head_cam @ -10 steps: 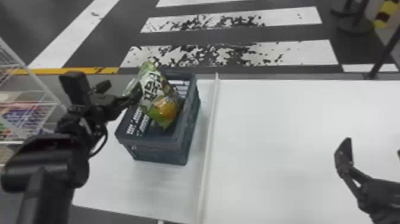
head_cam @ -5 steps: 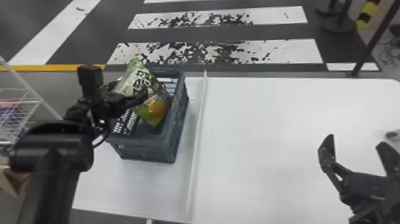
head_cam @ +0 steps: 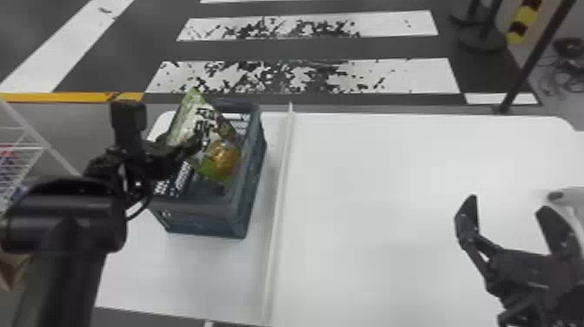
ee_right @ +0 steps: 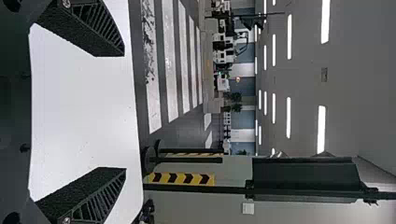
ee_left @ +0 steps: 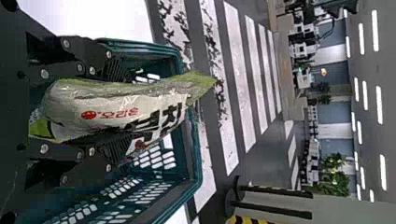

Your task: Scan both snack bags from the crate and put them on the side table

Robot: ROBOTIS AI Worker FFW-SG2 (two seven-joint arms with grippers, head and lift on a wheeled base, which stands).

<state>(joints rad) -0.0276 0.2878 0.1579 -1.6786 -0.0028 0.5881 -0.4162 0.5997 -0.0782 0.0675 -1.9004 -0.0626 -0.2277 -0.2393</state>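
My left gripper is over the left part of the dark blue-green crate, shut on a green and white snack bag. The bag leans at a slant, its lower end inside the crate and its top above the rim. In the left wrist view, the gripper pinches the snack bag between both fingers, with the crate around it. Whether another bag lies beneath cannot be told. My right gripper stands open above the white table's right part; the right wrist view shows the gripper with nothing between its fingers.
A raised pale strip divides the white table just right of the crate. At the right edge lies a pale object with a dark tip. A white wire rack stands at the far left.
The head view has shifted, so crate and table appear farther left. My left wrist has moved a little right relative to the crate, still holding the bag. The right gripper has stayed open.
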